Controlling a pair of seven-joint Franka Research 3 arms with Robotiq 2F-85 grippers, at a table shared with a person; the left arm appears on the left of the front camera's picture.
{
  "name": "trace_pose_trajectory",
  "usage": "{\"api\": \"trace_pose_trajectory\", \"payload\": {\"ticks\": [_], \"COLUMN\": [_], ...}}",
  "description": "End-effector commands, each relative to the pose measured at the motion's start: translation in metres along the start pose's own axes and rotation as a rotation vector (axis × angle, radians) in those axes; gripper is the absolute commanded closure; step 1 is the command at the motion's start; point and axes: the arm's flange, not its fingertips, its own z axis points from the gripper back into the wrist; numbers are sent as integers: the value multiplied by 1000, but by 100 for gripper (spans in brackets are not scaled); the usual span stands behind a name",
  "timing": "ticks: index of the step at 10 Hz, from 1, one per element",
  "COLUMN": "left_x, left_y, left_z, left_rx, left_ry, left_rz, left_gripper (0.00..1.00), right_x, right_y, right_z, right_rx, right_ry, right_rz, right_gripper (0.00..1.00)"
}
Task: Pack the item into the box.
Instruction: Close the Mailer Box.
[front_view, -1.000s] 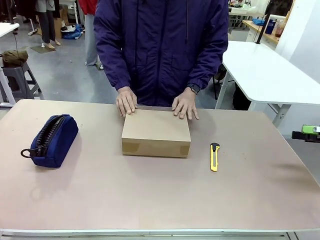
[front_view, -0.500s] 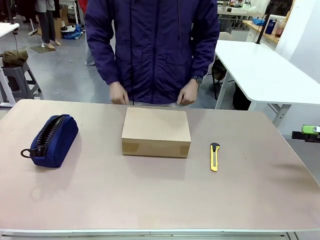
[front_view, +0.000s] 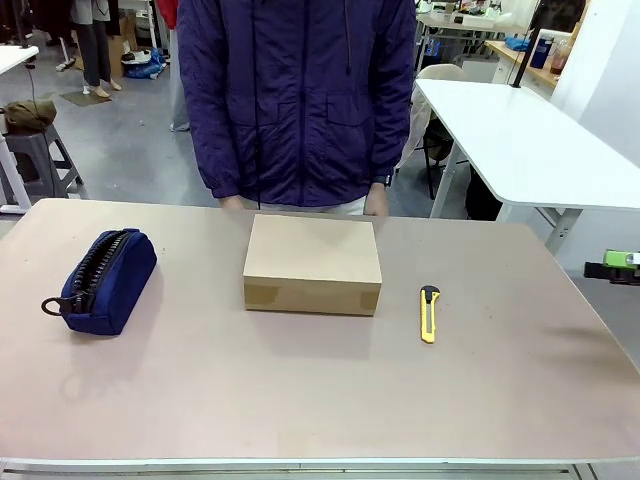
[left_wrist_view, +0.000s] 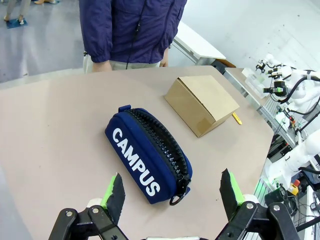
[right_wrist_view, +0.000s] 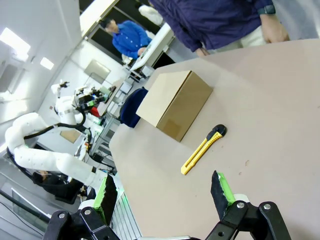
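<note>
The box (front_view: 312, 262) is a brown cardboard carton with its lid down flat, standing at the middle of the table; it also shows as the box (left_wrist_view: 202, 102) and the box (right_wrist_view: 175, 102). The item is hidden. My left gripper (left_wrist_view: 170, 192) hangs open above the table, just short of the navy pouch, with nothing between its fingers. My right gripper (right_wrist_view: 162, 192) is open and holds nothing, well back from the box near the table's right end; a green pad of it (front_view: 620, 260) shows at the picture's right edge.
A navy zippered pouch (front_view: 105, 278) lies left of the box. A yellow-and-black utility knife (front_view: 429, 312) lies to its right. The person stands at the far edge, hand (front_view: 376, 203) down by the side, off the box. Bare table runs along the near side.
The person's hands have lifted off the box lid and drawn back to their sides as they straightened up. Neither gripper has moved.
</note>
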Motion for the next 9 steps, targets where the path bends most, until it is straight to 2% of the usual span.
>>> {"api": "trace_pose_trajectory", "payload": {"ticks": [1, 9], "left_x": [-1, -1], "left_y": [-3, -3], "left_z": [0, 0], "left_rx": [-2, -2], "left_ry": [3, 3], "left_rz": [-2, -2], "left_gripper": [0, 0], "right_x": [-2, -2], "right_y": [5, 5], "right_z": [0, 0], "right_rx": [11, 11], "right_ry": [-7, -7], "right_rz": [9, 9], "right_gripper": [0, 0]}}
